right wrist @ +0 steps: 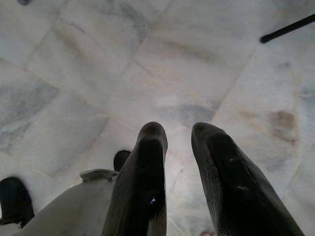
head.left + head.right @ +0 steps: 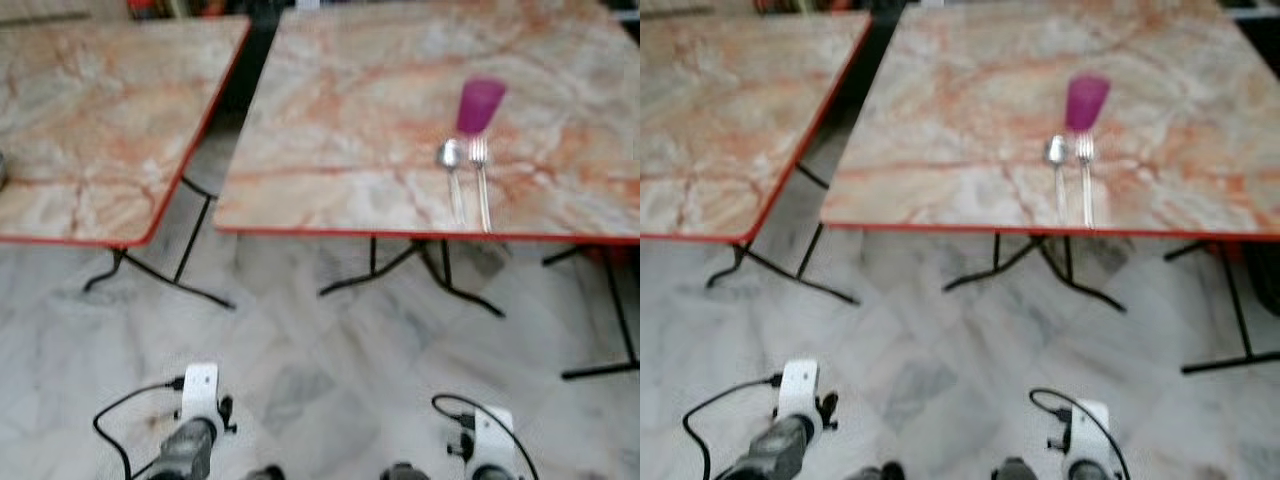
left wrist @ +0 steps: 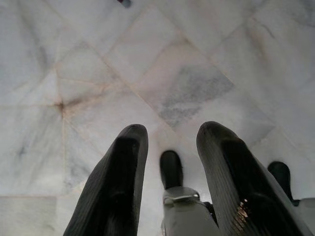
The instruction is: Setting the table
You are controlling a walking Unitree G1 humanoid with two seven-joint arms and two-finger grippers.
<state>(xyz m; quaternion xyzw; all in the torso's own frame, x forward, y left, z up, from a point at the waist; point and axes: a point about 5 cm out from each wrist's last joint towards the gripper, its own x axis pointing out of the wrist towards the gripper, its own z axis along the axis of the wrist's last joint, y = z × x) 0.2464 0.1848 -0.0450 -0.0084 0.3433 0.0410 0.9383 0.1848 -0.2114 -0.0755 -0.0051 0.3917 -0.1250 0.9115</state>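
Observation:
A magenta cup (image 2: 480, 105) stands on the right marble-topped table (image 2: 350, 120), about a spoon's length back from its front edge. Just in front of the cup lie a spoon (image 2: 452, 172) and a fork (image 2: 481, 178), side by side, handles toward me. Both arms hang low by my sides, far below the table. My left gripper (image 3: 170, 135) points at the floor, open, with nothing between its fingers. My right gripper (image 1: 178, 132) also points at the floor, open and empty.
A second marble table (image 2: 90, 110) with a red rim stands at the left, a narrow gap between the two. Black folding legs (image 2: 420, 275) reach out under both tables onto the pale marble floor (image 2: 320, 370). My feet show at the bottom.

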